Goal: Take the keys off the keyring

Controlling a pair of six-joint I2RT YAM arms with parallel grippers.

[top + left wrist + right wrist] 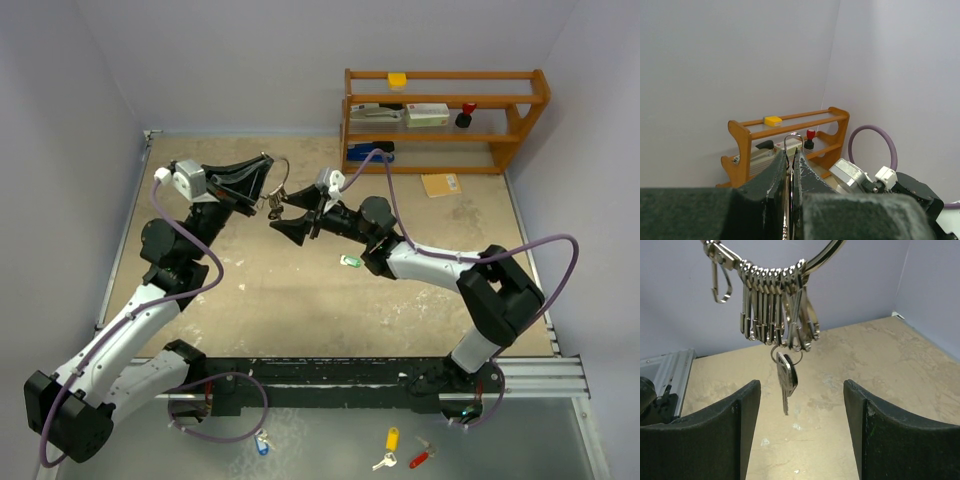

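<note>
The keyring (819,260) is a thin round loop of silver wire, raised in the air above the middle of the worktop between the two arms. Only its lower arc shows in the right wrist view, strung with a tight row of slim silver metal clips (772,305).

The tan, scuffed worktop (280,300) fills most of the overhead view. An orange wooden rack (440,75) with three shelves stands against its far wall.

The left claw (791,157) is clenched on the ring's wire, with the top of the loop poking out above its black fingers. The right claw (801,387) is released. Its two dark fingers stand wide apart just below the hanging clips and touch nothing.

A single key with a black head (786,380) dangles from a small split ring under the clips, blade pointing down, in the gap between the right fingers. A green-headed key (350,262) lies loose on the worktop beside the right arm, well apart from the ring.

Yellow-tagged (392,438), red-tagged (420,459) and blue-tagged (262,444) keys rest on the grey strip at the near edge.
</note>
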